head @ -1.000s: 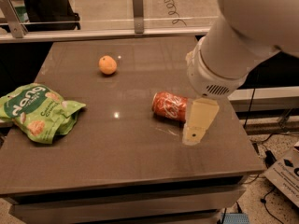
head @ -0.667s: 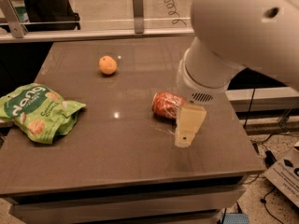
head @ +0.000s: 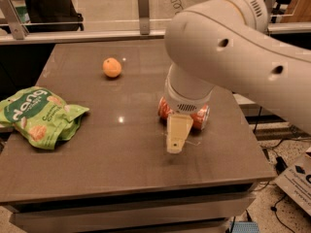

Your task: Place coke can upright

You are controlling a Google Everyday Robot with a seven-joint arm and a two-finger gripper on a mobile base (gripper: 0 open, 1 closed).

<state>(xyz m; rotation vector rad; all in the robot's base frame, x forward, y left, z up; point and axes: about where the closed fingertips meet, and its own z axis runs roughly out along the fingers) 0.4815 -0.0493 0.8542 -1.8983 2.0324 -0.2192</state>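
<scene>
The red coke can lies on its side on the brown table, right of the middle. Only its two ends show: a red part on the left and the silver-rimmed end on the right. My gripper hangs at a tilt over the can's middle, its cream tip close to the table just in front of the can. The big white arm hides the rest of the can.
An orange fruit sits at the back of the table. A green snack bag lies at the left edge. The table's right edge is close to the can. A glass rail runs behind the table.
The arm has swung left and come down over the can, so it covers more of it. The can, fruit and bag have not moved.
</scene>
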